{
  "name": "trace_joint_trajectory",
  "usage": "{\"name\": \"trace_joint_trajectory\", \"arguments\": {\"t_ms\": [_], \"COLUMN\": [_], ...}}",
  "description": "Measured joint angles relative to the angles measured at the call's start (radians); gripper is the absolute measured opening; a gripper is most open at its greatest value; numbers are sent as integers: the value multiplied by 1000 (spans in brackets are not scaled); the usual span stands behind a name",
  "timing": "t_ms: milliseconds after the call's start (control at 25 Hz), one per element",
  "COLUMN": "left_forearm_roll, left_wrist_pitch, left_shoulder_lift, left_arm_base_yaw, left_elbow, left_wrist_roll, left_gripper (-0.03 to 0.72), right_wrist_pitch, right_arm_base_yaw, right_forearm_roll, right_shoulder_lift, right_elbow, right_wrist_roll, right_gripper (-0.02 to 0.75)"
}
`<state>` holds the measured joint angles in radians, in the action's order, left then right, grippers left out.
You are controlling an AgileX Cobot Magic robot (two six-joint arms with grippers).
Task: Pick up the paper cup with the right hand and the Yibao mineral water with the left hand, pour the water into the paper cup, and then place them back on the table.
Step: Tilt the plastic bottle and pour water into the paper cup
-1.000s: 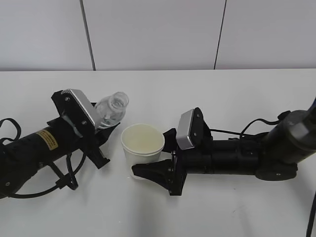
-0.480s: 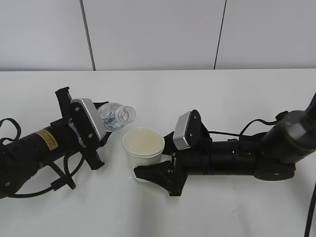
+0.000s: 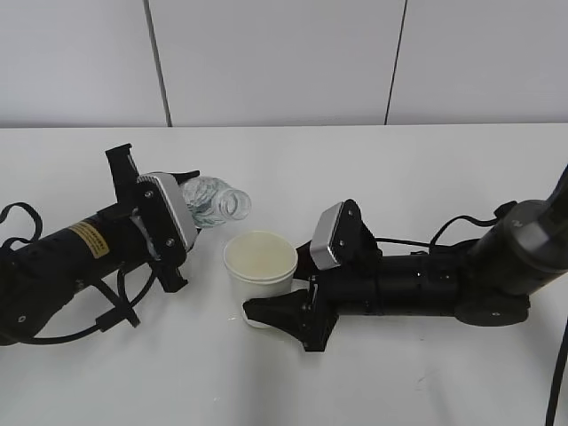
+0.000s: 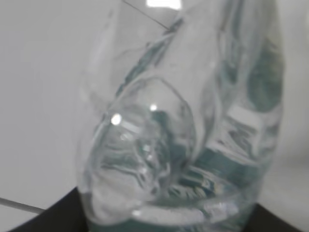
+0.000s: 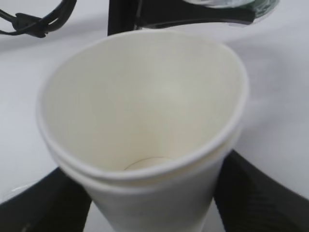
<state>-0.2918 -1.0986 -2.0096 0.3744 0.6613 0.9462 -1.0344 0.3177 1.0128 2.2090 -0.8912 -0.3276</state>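
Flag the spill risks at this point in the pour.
1. The Yibao mineral water is tipped nearly flat in the left hand, but its mouth sits up and left of the paper cup rim rather than over the opening, so water may land on the table.
2. The right wrist view shows two stacked rims; the right hand may grip only the outer cup, so the inner one could shift.

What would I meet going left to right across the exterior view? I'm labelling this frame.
left hand → Yibao mineral water → paper cup → right hand, its arm stretching on to the right edge.
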Motion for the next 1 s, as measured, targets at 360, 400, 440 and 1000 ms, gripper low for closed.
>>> {"name": "trace_joint_trajectory", "arguments": {"t_ms": [360, 400, 440, 1000], "left_forearm_roll": [1, 1, 1, 37], "left_wrist_pitch": [-1, 0, 0, 0], "left_shoulder_lift": [19, 19, 19, 19], "left_arm_base_yaw": [0, 0, 0, 0], "left_elbow": [3, 3, 3, 3], "left_wrist_roll": [110, 121, 138, 257], "left_gripper": [338, 338, 338, 338], "right_wrist_pitch": [-18, -18, -18, -23], "right_arm_base_yaw": [0, 0, 0, 0], "right_forearm_roll": [-34, -34, -34, 20], "right_shoulder_lift": [0, 0, 0, 0], "right_elbow": [-14, -14, -14, -15], "right_wrist_roll": [0, 0, 0, 0], "right_gripper": [561, 561, 561, 566]}}
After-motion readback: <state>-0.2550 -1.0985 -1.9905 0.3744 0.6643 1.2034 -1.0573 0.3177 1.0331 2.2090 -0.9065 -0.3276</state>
